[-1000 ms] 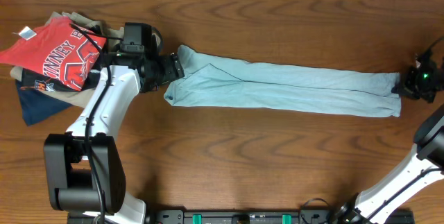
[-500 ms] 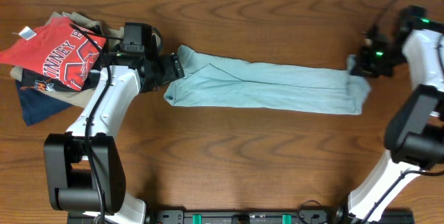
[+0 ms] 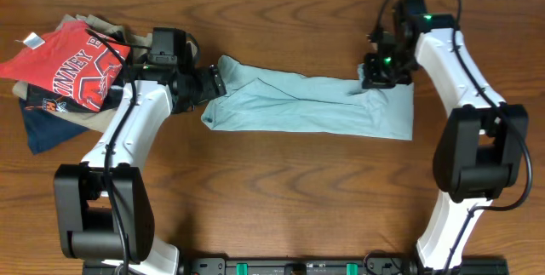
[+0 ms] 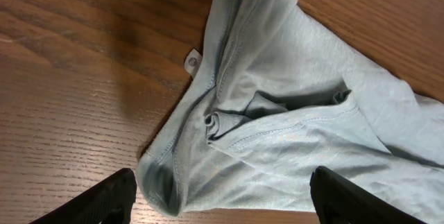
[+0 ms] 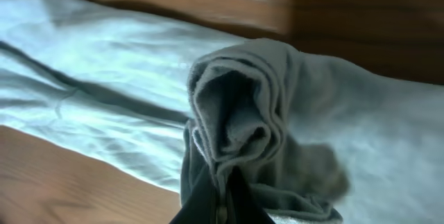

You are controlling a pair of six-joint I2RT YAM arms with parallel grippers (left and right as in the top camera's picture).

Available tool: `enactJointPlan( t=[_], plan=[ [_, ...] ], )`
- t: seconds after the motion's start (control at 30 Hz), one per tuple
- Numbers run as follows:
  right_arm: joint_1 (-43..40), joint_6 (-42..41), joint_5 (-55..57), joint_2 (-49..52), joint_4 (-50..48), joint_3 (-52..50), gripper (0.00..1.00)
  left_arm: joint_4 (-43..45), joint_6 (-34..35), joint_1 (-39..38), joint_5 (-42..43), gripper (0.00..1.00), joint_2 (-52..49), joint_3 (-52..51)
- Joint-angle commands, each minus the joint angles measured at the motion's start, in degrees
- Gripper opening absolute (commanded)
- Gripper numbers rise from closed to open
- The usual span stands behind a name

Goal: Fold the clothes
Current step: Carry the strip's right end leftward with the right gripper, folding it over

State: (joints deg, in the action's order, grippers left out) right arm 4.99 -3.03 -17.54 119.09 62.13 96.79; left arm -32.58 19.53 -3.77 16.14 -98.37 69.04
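The clothes (image 3: 298, 105), a pale blue-grey pair of trousers, lie as a long narrow strip across the middle of the table. My left gripper (image 3: 217, 82) sits at the strip's left end. It is open, and in the left wrist view its gripper (image 4: 222, 210) has its two dark fingers (image 4: 97, 200) wide apart on either side of the trousers' bunched end (image 4: 277, 120). My right gripper (image 3: 375, 75) is shut on the trousers' right end, which is lifted and doubled back to the left. In the right wrist view that gripper (image 5: 223, 207) pinches a rolled bunch of fabric (image 5: 243, 92).
At the far left of the wooden table (image 3: 281, 198) is a pile of other garments: a red shirt with white lettering (image 3: 72, 62) on top, navy fabric (image 3: 47, 130) below it, and khaki fabric (image 3: 98, 22) behind.
My right gripper has carried the shirt's right end leftwards from the table's far right, so the strip now ends in a fold. The left arm has not moved.
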Motion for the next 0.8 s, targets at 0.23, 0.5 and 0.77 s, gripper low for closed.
enactJointPlan(
  t=[0.23, 0.5, 0.77],
  plan=[
    [3.39, -1.66, 0.83, -0.85, 0.48, 0.66, 0.01, -0.11, -0.02, 0.20, -0.74, 0.82, -0.26, 0.57],
    [4.79, -1.64, 0.83, -0.85, 1.46, 0.66, 0.01, -0.20, -0.02, 0.22, -0.76, 0.82, -0.26, 0.57],
    [6.49, 1.44, -3.04, -0.85, -0.76, 0.66, 0.49, -0.20, -0.02, 0.22, -0.76, 0.82, -0.26, 0.57]
  ],
)
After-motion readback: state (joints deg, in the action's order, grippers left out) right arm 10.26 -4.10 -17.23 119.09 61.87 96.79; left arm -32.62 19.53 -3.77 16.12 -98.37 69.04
